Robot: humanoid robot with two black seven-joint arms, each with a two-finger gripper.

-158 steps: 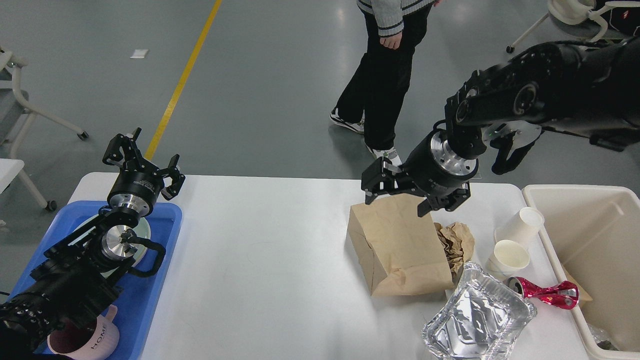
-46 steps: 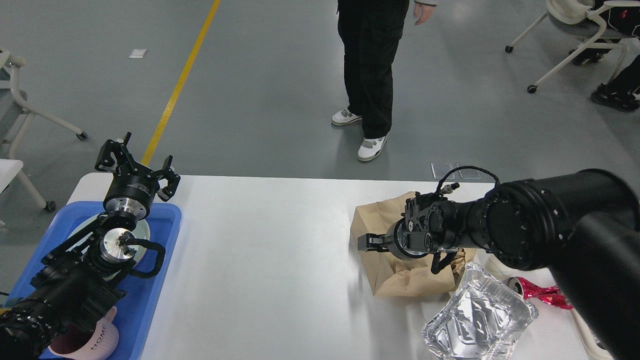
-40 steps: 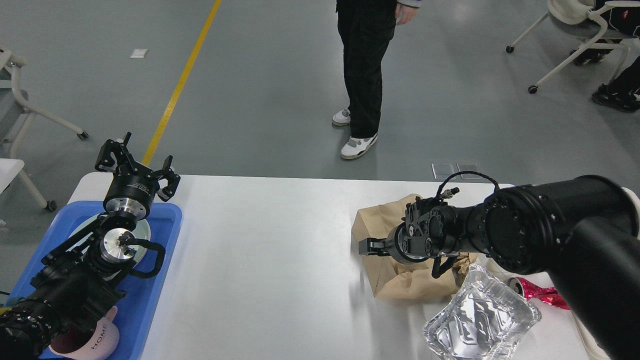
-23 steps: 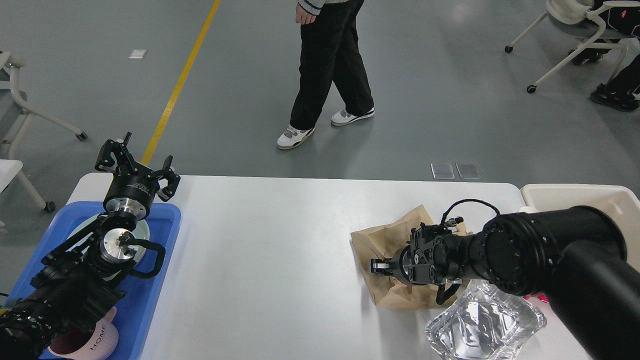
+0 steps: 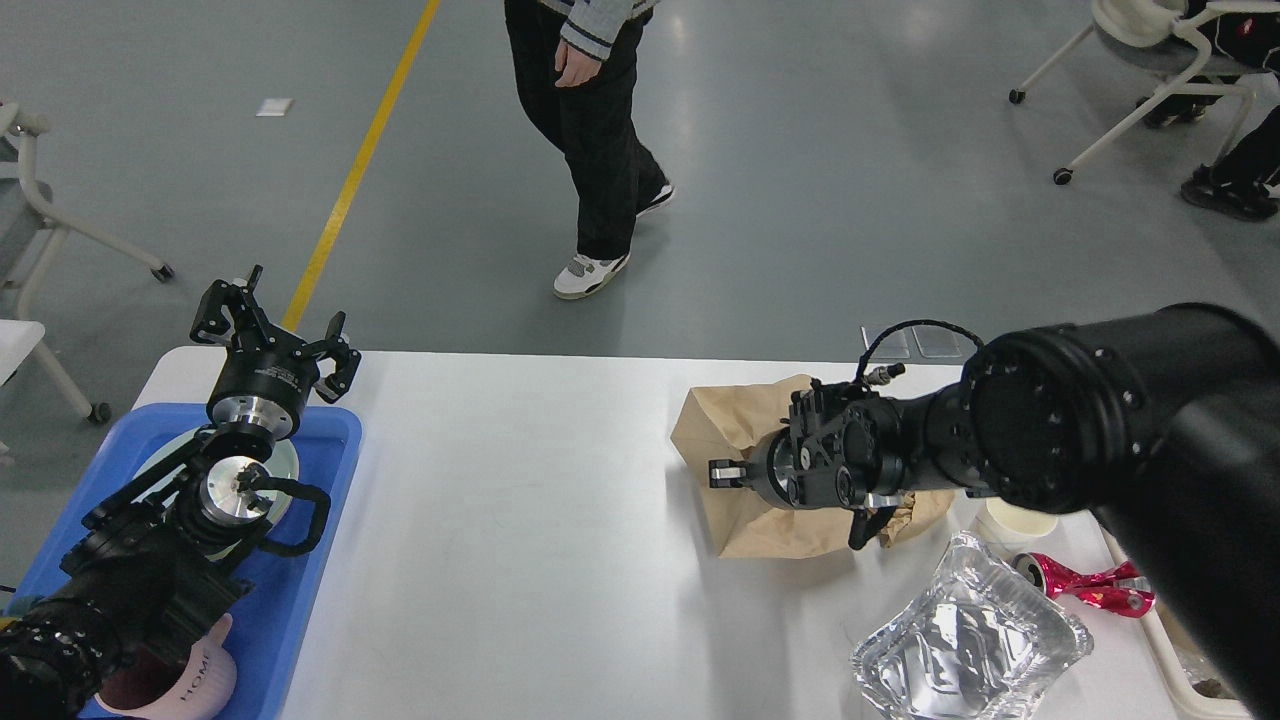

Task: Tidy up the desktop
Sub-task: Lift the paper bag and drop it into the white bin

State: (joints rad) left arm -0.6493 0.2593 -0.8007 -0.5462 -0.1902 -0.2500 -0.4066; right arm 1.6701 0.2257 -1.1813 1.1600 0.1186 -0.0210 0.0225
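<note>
The white table (image 5: 520, 560) fills the lower frame. Right pincer (image 5: 722, 472), centre-right just above it, grips the brown paper bag (image 5: 735, 440). Left pincer (image 5: 272, 335), upper left, fingers spread, empty.

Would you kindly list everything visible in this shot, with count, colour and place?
desktop: one, white, fills the lower view
tray: one, blue, left end
plate: one, pale, in the tray
mug: one, pink, tray's near end
paper bag: one, brown, crumpled, right of centre
foil container: one, silver, near right
crushed can: one, red, far right
paper cup: one, cream, beside the can
person: one, dark trousers, walking beyond the table
left gripper: black, open, above the tray
right gripper: black, at the bag
</note>
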